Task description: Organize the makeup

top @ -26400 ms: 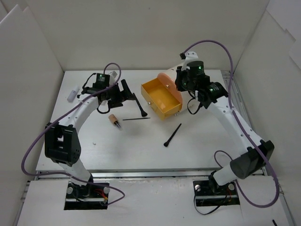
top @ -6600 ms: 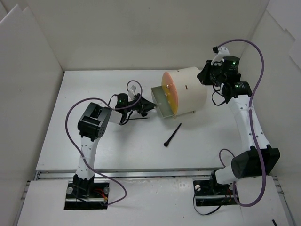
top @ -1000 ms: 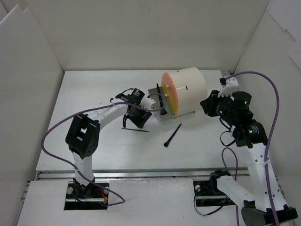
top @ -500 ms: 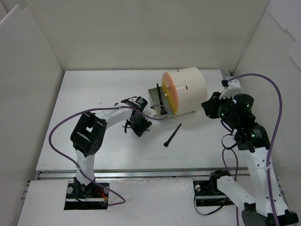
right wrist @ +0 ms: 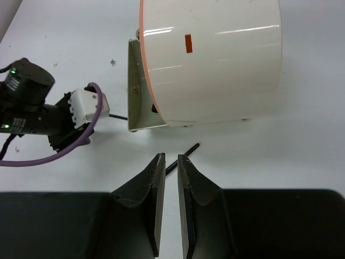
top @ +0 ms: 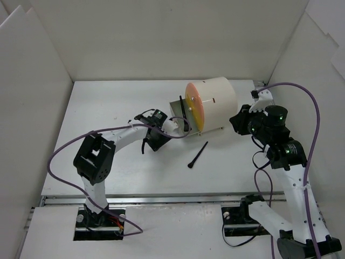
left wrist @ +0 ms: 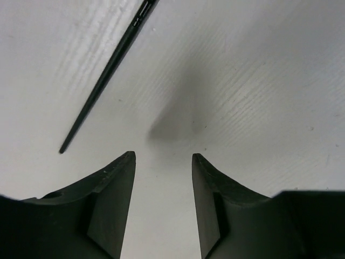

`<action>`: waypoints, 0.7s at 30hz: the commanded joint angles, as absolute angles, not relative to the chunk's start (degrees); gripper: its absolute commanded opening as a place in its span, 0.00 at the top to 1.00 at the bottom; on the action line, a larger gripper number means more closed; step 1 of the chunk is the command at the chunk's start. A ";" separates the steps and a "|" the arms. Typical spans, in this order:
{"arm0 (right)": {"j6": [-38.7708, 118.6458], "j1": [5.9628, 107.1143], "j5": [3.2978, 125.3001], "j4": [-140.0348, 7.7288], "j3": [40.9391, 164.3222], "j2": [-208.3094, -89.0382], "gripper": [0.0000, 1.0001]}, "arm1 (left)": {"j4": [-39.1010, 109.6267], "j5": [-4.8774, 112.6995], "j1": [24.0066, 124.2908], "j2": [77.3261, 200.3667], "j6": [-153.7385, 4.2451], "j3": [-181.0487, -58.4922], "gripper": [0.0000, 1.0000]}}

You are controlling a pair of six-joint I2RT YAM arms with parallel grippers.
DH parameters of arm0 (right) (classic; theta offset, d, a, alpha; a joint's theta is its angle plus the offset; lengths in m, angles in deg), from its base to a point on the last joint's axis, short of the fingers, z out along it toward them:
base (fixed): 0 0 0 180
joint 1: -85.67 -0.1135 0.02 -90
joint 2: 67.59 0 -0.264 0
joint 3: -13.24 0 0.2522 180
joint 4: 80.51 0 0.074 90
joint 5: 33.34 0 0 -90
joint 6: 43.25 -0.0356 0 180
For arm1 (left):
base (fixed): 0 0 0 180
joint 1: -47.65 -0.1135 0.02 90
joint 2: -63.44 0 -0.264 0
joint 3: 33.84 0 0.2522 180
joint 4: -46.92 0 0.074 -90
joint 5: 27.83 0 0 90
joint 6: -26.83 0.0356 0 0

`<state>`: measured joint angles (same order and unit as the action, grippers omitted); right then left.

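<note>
My left gripper (top: 151,141) is open and empty, low over the table just left of the open drawer (top: 179,114). In the left wrist view its jaws (left wrist: 163,156) frame bare table, and a thin black brush (left wrist: 108,70) lies ahead to the left, outside them. A thicker black brush (top: 198,155) lies in front of the cylinder; it also shows in the right wrist view (right wrist: 188,149). A black brush (top: 184,110) stands in the drawer. My right gripper (right wrist: 166,157) is shut and empty, raised right of the cylinder (top: 237,120).
The big cream cylinder (top: 215,102) with an orange face (top: 194,103) lies on its side at the middle back. White walls surround the table on the left, back and right. The left arm's purple cable (right wrist: 54,156) loops near its wrist.
My left gripper has shifted slightly left and back, staying low beside the thin black brush. My right arm has swayed slightly and returned. The thicker brush has not moved.
</note>
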<state>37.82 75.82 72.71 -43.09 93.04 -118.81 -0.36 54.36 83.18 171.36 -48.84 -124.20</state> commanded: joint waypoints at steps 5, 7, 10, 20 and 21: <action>38.67 75.56 72.65 -45.83 95.37 -120.32 0.87 | 4.60 52.78 80.97 163.98 -44.89 -129.50 0.53; 38.67 75.47 72.74 -45.74 95.73 -120.42 0.87 | 4.94 49.71 79.91 166.79 -44.71 -131.97 0.53; 38.58 75.73 72.57 -45.74 96.08 -120.33 0.87 | 4.95 47.58 79.20 170.13 -44.18 -134.52 0.53; 40.42 75.56 72.30 -44.60 99.07 -122.35 0.87 | 14.43 43.28 75.78 167.68 -57.79 -136.80 0.53; 40.42 75.56 72.04 -44.60 98.98 -122.26 0.87 | 16.00 42.49 75.25 166.98 -61.90 -138.81 0.55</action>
<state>39.38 75.82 72.65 -42.08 96.60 -121.72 8.58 45.03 77.58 172.71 -53.54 -133.47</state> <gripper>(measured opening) 0.137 0.455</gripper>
